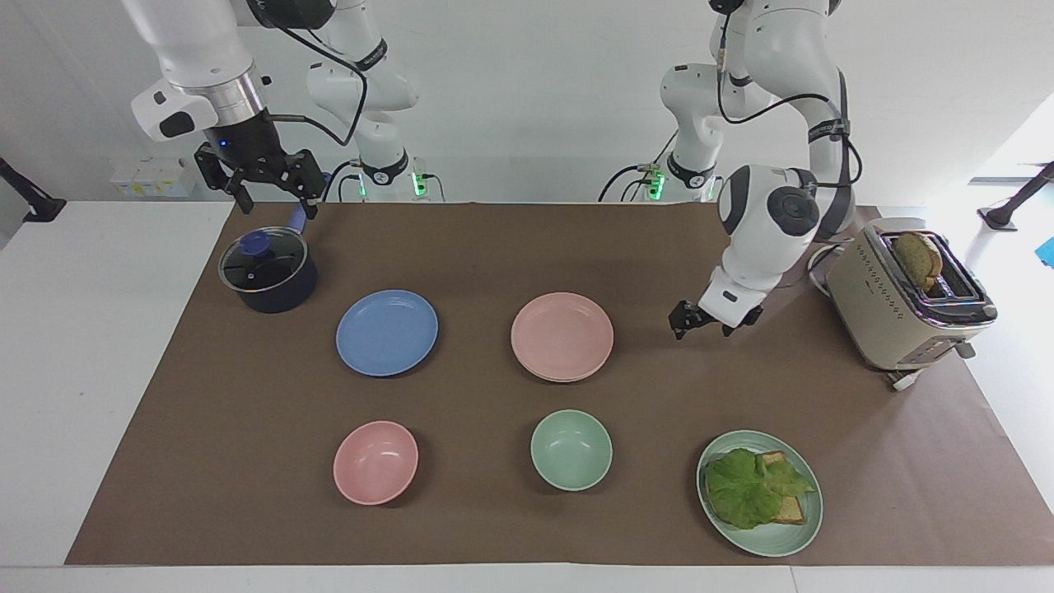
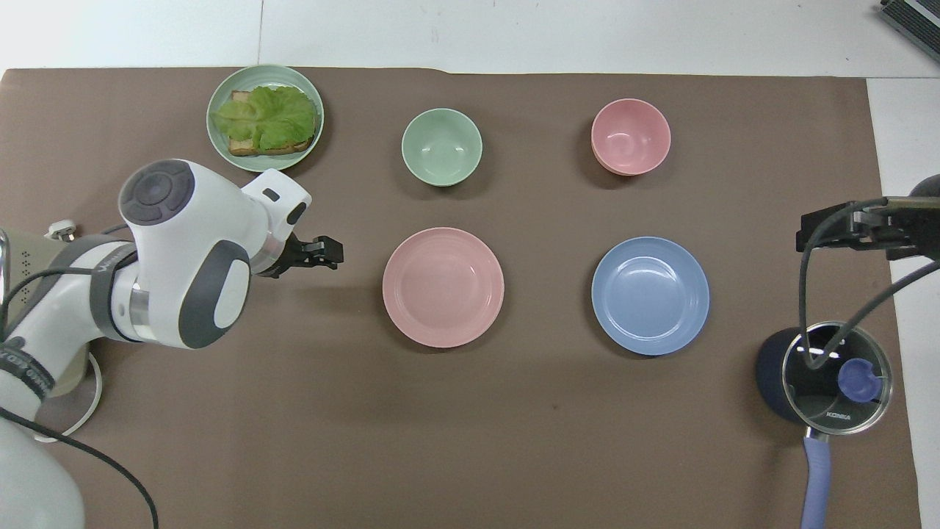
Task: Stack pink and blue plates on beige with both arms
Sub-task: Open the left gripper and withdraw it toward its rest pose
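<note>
Pink plate [image 1: 562,335] sits stacked on the beige plate [image 1: 568,378], only a sliver of beige rim showing beneath; blue plate [image 1: 387,332] lies alone on the bench [image 1: 494,247], beside the stack toward the right arm's end. Left gripper [image 1: 701,322] hangs low over bare mat beside the stack, fingers spread, holding nothing. Right gripper [image 1: 265,191] waits wide open above the lidded saucepan [image 1: 268,269].
</note>
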Tool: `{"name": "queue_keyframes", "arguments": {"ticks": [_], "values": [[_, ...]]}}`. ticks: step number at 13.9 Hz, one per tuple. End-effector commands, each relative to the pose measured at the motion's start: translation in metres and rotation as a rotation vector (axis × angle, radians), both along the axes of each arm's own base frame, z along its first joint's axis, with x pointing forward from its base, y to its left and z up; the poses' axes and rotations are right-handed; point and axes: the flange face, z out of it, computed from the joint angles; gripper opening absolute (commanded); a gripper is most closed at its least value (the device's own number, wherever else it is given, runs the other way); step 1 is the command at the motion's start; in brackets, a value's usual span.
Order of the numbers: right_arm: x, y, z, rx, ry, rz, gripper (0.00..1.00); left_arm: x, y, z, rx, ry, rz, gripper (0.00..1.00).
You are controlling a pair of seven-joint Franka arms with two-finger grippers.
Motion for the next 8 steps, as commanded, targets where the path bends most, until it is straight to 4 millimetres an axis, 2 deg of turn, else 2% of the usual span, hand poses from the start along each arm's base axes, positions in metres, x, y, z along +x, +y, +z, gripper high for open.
{"name": "queue_keyframes", "arguments": {"ticks": [1,4,6,8], "values": [[-0.004,-0.007,-0.019,0.014,-0.016,0.018,1.00,-0.010,0.036,0.065,0.017,-0.048,-0.036,1.00],[0.004,-0.008,-0.054,0.011,-0.037,0.057,1.00,-0.012,0.038,0.132,0.017,-0.040,-0.028,1.00],[0.008,-0.015,-0.078,0.011,-0.045,0.063,1.00,-0.017,0.040,0.164,0.018,-0.033,-0.029,1.00],[0.011,-0.018,-0.104,0.012,-0.051,0.062,1.00,-0.017,0.042,0.172,0.017,-0.045,-0.027,1.00]]}}
